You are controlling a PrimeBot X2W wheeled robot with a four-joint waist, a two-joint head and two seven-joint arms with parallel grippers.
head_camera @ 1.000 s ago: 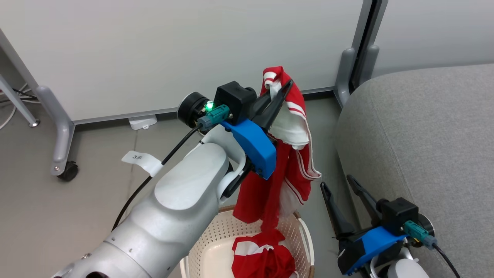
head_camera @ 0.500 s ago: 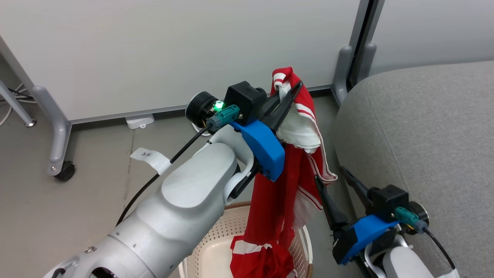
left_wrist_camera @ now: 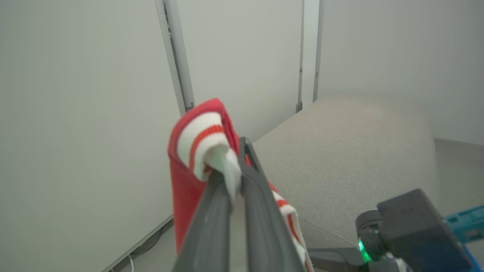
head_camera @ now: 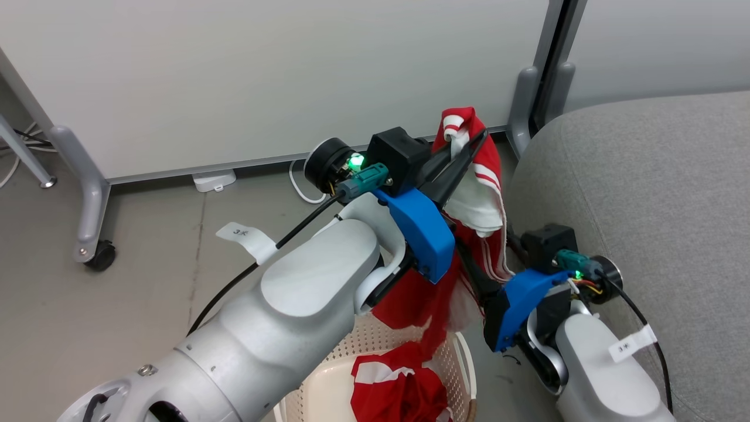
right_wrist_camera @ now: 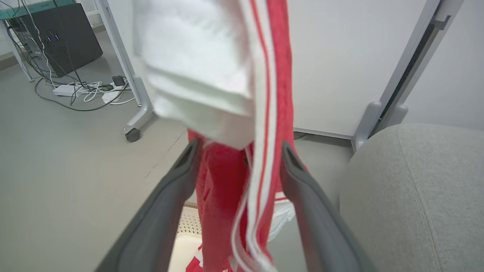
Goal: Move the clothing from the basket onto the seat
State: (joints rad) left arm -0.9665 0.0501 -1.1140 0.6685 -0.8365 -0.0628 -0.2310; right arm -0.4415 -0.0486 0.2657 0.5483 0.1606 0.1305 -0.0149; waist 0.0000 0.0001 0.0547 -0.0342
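One garment [head_camera: 479, 202] is hanging vertically.
Left fingers [left_wrist_camera: 261, 211] are pinching its top; right fingers [right_wrist_camera: 317, 219] are straddling the drape, wide apart; seat [head_camera: 644, 176] is lying rightward.

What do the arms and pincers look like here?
Both left arm and right arm: pale shells, blue wrist brackets, black camera blocks, teal connectors, green lights, black cables with white paper tags. The left pincer and right pincer have two long dark grey tapered fingers each.

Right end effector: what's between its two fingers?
The hanging red garment, gripped at its top by the shut left end effector, drops between the open right end effector fingers, not clamped. The right wrist view shows it.
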